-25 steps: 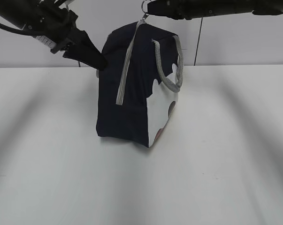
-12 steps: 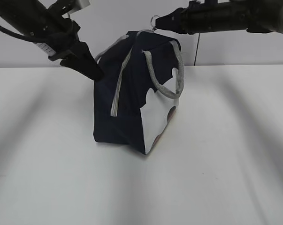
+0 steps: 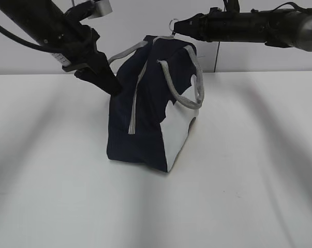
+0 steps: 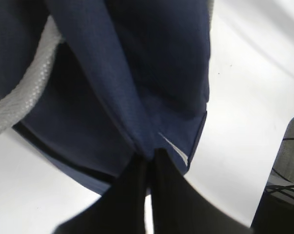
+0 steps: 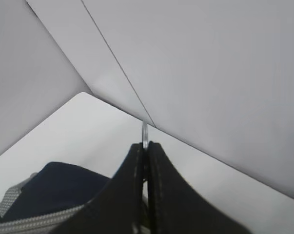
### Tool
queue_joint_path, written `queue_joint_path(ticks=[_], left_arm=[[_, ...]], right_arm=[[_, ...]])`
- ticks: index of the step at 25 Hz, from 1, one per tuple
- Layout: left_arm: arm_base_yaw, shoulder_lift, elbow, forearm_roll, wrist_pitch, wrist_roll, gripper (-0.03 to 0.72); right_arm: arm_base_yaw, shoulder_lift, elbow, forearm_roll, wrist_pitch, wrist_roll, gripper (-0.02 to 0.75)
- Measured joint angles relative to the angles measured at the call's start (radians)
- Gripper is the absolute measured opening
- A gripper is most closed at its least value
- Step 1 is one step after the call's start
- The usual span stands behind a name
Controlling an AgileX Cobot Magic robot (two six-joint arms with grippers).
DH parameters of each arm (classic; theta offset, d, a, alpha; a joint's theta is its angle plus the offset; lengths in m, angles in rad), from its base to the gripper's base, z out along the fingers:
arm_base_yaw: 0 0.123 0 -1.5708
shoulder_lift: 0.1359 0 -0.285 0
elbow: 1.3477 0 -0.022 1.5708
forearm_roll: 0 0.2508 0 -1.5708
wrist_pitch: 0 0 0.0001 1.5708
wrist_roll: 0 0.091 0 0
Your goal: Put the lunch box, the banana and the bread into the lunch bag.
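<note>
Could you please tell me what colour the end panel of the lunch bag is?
White; the lunch bag's end panel shows best in the exterior view.

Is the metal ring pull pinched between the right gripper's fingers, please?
Yes, the ring pull sticks out from between the right gripper's closed fingers.

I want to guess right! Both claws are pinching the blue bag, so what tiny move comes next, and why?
Probably the right claw pulls the metal ring further along. It is shut on the ring at the top of the lunch bag, while the left claw pinches the fabric to steady it. No food shows on the table, so the bag may be getting zipped.
</note>
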Motion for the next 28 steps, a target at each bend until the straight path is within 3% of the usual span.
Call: queue_joint_path(ticks=[11, 16, 23, 28], left_arm=[[-0.030, 0.000, 0.000, 0.001, -0.016, -0.001, -0.003], [-0.034, 0.000, 0.000, 0.000, -0.001, -0.001, -0.003], [-0.034, 0.000, 0.000, -0.084, 0.003, -0.001, -0.003], [-0.037, 0.000, 0.000, -0.142, 0.006, -0.001, -0.003]], right_arm=[[0.000, 0.030, -0.040, 0.010, 0.023, -0.003, -0.016], [-0.006, 0.031, -0.045, 0.015, -0.043, -0.003, -0.016], [-0.007, 0.007, -0.047, -0.127, -0.122, 0.085, -0.016], [-0.008, -0.011, -0.048, -0.160, -0.197, 0.130, -0.016]])
